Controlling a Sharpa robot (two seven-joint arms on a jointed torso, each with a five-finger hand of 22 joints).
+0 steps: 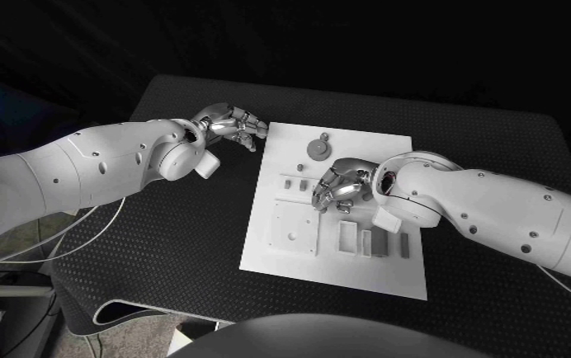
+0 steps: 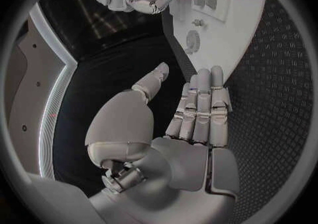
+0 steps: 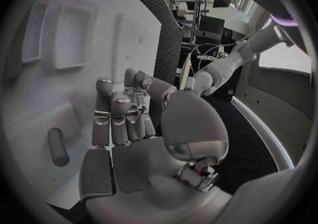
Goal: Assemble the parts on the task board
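— What's around the work from where you sit?

— I see the task board (image 1: 393,269) lying mid-table (image 1: 167,242), white on black. A round part (image 1: 319,149) sits near its far edge, and a few small parts and shallow recesses lie around the middle and near side. White cables trail off the table's left side.

— And the fingers?

— My right hand (image 1: 342,186) hovers over the board's middle, covering whatever lies beneath; its fingers (image 3: 119,112) are curled inward, and I see nothing in them. A small cylindrical part (image 3: 58,146) lies on the board beside it. My left hand (image 1: 232,125) sits at the board's far left corner, fingers (image 2: 202,102) straight and together, thumb apart, empty.

— Any writing?

— None I can read.
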